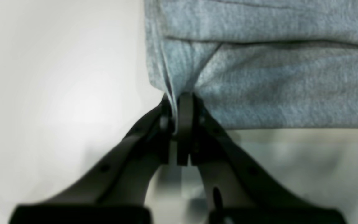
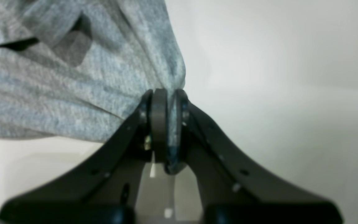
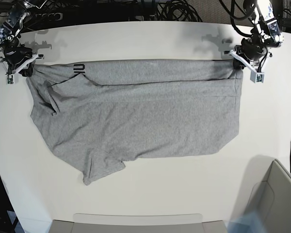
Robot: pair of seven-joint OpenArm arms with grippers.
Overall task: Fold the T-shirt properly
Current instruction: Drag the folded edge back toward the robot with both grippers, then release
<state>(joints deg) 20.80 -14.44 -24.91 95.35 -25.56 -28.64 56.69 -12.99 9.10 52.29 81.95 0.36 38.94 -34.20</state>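
The heather-grey T-shirt lies spread across the white table, its far edge pulled taut between both arms. A bit of black lettering shows at the far left fold. My left gripper is shut on the shirt's far right corner; in the left wrist view the left gripper pinches a fold of the T-shirt. My right gripper is shut on the far left corner; up close the right gripper clamps bunched T-shirt fabric. One sleeve points toward the near edge.
A white table carries everything. A grey bin stands at the near right corner, and a pale tray edge runs along the front. Black cables lie behind the table's far edge.
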